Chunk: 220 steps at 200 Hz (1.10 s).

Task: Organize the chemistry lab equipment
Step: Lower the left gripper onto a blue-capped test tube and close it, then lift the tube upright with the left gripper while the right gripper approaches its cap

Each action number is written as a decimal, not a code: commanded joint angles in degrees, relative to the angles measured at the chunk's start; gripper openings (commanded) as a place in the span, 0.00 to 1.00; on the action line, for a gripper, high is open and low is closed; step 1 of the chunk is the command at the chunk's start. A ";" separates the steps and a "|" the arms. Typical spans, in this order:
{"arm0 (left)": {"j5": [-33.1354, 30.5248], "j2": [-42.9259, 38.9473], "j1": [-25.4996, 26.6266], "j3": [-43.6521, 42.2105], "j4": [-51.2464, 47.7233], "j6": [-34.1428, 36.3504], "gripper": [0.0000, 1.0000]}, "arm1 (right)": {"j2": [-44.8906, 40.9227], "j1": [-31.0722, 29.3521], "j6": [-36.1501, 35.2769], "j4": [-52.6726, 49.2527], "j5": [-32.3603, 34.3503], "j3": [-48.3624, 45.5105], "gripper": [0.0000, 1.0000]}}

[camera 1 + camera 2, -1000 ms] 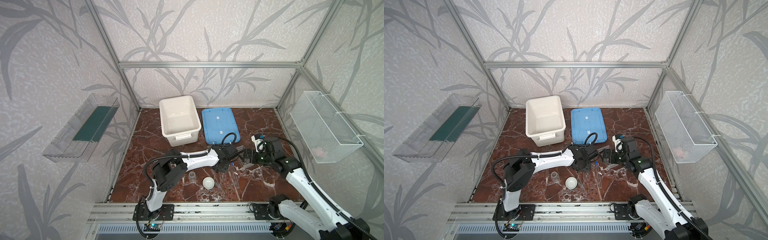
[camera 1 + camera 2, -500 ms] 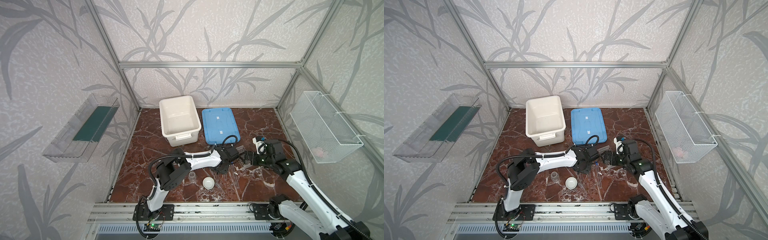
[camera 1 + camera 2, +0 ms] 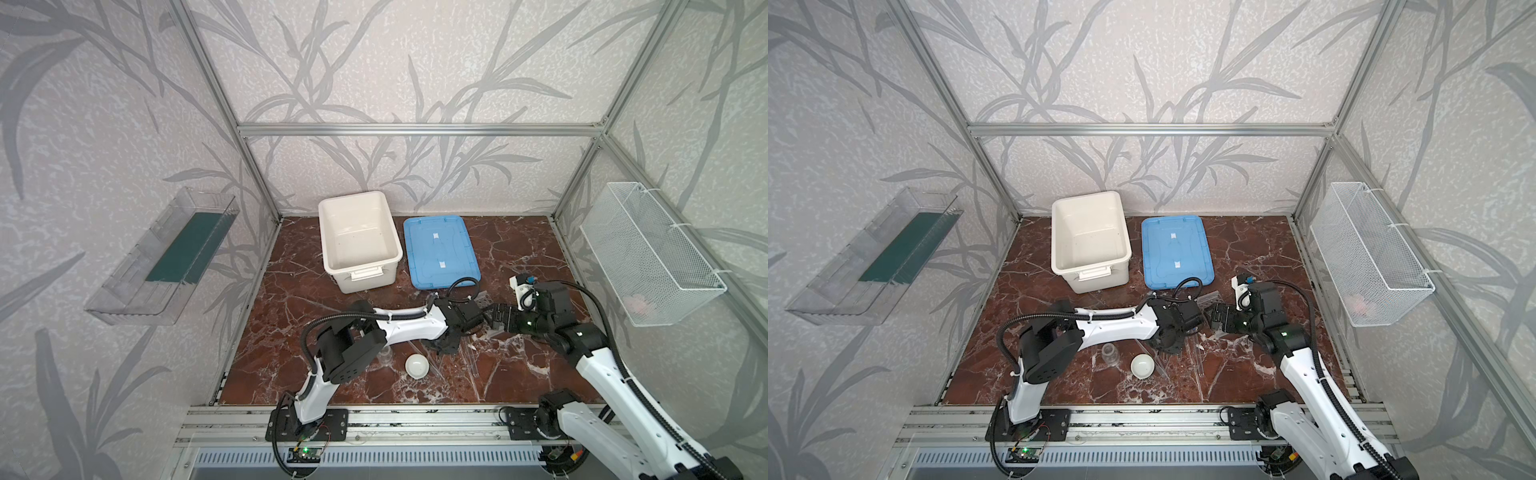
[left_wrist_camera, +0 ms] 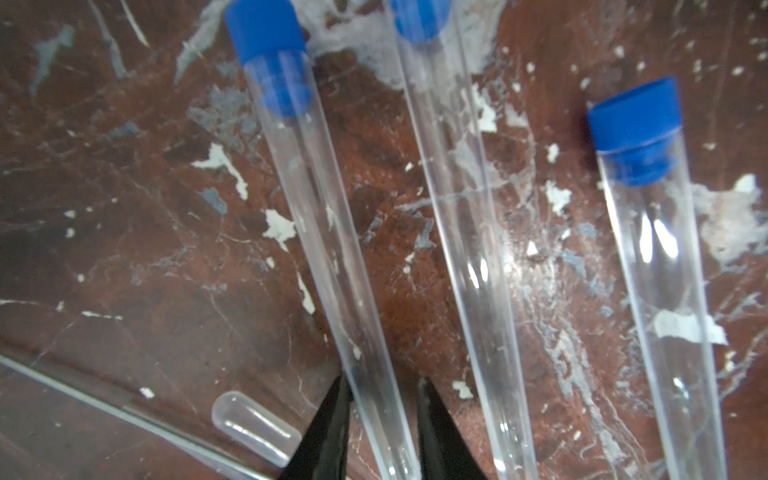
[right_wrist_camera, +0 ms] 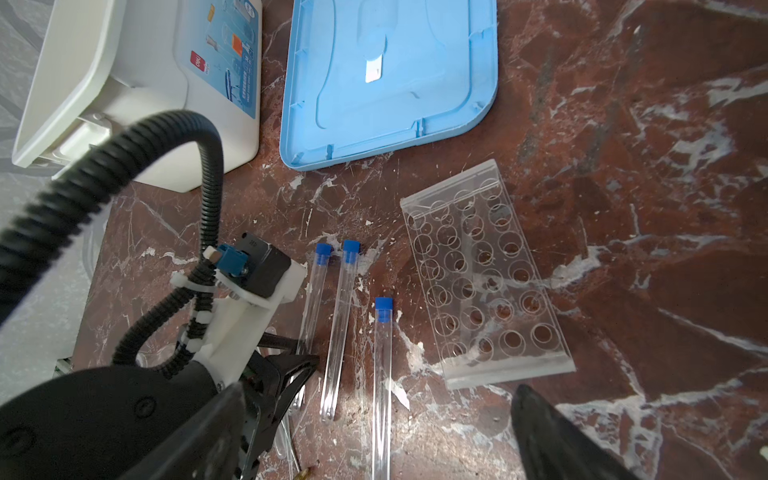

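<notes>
Straddles, with the left gripper [image 4: 382, 399], the rounded closed end of one clear blue-capped test tube [image 4: 316, 216]. Narrowed close but not pinching: touches the wall with one black fingertip [image 4: 332, 428] and leaves a sliver of gap on the opposite side. Holds nothing in the right gripper [image 5: 378, 388], spread wide above the bottom end of another clear blue-capped tube [image 5: 381, 357].

Lying flat on the red-brown marbled table [image 3: 519, 249], right of its middle: all three tubes, counting the middle one [image 4: 457, 208]. Roughly parallel, apart from each other, caps toward the rear edge. Just beside the left fingertip, the bulb of a thin clear pipette [image 4: 253, 424]. Beside the tubes, toward the right edge, a clear flat rack of round holes [image 5: 482, 282], every hole empty. Nearer the front edge, a small clear beaker [image 3: 1109, 354] and a small white round dish [image 3: 1143, 366]. Against the rear edge, a large white tub [image 3: 365, 278] with its blue lid [image 3: 440, 253] lying alongside.

Probably light, stiff and smooth-walled; likely to roll or slip, and perhaps brittle, though glass or plastic cannot be told. Best taken across the barrel nearer mid-length, with a gentle squeeze. Gripped at the very end, likely to droop or pivot on lifting.
</notes>
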<state>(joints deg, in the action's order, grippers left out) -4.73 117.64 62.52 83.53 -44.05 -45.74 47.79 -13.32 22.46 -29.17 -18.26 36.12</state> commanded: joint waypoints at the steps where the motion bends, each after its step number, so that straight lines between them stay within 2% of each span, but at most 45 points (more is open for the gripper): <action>1: -2.94 1.67 0.13 1.20 -2.38 -1.81 0.29 | -1.11 0.36 -0.31 -1.42 0.24 -0.89 0.98; 51: -5.54 1.43 0.07 0.86 0.17 -2.52 0.20 | -1.61 0.75 -0.03 -0.86 0.51 -1.40 0.97; 80: -7.66 1.57 0.06 1.48 -0.13 -2.46 0.20 | -1.56 0.94 0.31 -0.37 0.16 -1.40 0.97; 136: -11.19 -2.98 -0.39 -1.42 5.79 -0.25 0.19 | -1.32 1.37 0.83 0.78 -0.28 -1.32 0.97; 159: -13.76 -6.44 -0.43 -3.71 9.54 1.62 0.18 | -0.31 2.06 1.05 1.29 -1.98 -0.72 0.97; 184: -14.86 -10.62 -0.77 -7.15 15.59 5.42 0.18 | 1.81 3.20 1.79 2.87 -8.34 0.92 0.97; 220: -9.11 -19.25 -0.87 -18.39 32.90 14.28 0.18 | 4.03 3.30 1.20 1.75 -12.56 4.78 0.97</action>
<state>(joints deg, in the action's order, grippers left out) -15.73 104.38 62.02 71.83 -24.82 -38.61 51.16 -10.17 23.92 -27.88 -25.45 36.97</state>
